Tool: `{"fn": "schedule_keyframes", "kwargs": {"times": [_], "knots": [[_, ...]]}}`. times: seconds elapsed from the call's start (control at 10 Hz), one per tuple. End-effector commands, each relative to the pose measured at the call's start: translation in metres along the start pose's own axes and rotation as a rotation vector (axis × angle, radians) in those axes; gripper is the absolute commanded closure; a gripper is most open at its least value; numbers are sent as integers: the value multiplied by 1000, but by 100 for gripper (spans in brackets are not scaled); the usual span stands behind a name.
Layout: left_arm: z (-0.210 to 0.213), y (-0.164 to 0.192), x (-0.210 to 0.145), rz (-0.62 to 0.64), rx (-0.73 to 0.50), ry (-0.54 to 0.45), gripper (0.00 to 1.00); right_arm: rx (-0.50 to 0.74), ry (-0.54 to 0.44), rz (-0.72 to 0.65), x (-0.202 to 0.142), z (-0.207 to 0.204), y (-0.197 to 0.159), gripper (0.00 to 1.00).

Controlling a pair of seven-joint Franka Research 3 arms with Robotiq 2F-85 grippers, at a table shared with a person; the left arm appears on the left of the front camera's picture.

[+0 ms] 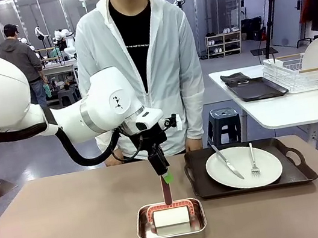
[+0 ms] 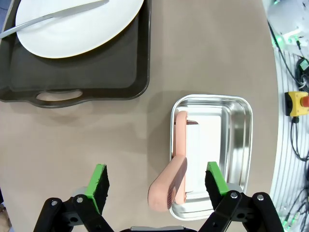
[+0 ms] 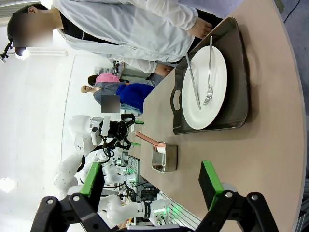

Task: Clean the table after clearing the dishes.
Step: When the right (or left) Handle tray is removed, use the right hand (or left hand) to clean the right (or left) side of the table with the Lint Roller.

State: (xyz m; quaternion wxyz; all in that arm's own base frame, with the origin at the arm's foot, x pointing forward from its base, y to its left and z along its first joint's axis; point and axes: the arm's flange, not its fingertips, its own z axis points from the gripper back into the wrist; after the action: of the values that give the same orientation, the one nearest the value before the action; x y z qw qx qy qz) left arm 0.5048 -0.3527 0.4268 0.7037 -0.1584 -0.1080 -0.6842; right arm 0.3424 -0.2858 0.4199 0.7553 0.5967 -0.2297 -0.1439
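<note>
Table (image 1: 56, 234) — pan (image 1: 145, 233) holding scrubber (image 1: 170, 218), tray (image 1: 202, 188) bearing plate (image 1: 270, 164)

Front view faces across table (image 1: 62, 233) — wrist views share tray (image 1: 198, 176).

The left gripper (image 1: 163, 175) hangs above the steel pan (image 1: 143, 234), a pink brush handle (image 1: 166, 192) standing just below its fingertips. Right of it lies the tray (image 1: 197, 177) with a plate (image 1: 272, 166).

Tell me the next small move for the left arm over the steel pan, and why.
Probably shut the left gripper on the pink upright handle, perhaps after centring slightly. Its green-padded jaws stand open with the handle's end between them, nearer one pad, and nothing is held yet. The handle rises from the white sponge block lying in the small rectangular steel pan.
</note>
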Motion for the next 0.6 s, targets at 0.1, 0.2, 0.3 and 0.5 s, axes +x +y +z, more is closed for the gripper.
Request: {"fn": "schedule_keyframes", "kwargs": {"times": [0.1, 0.2, 0.3, 0.5], "knots": [[61, 13, 7, 166, 7, -79, 0, 7, -4, 0, -2, 1, 4, 0], [100, 17, -5, 306, -21, -188, 0, 7, -4, 0, -2, 1, 4, 0], [124, 25, -25, 416, -77, -281, 0, 7, -4, 0, -2, 1, 4, 0], [179, 29, -73, 561, -167, -482, 0, 7, -4, 0, -2, 1, 4, 0]]}}
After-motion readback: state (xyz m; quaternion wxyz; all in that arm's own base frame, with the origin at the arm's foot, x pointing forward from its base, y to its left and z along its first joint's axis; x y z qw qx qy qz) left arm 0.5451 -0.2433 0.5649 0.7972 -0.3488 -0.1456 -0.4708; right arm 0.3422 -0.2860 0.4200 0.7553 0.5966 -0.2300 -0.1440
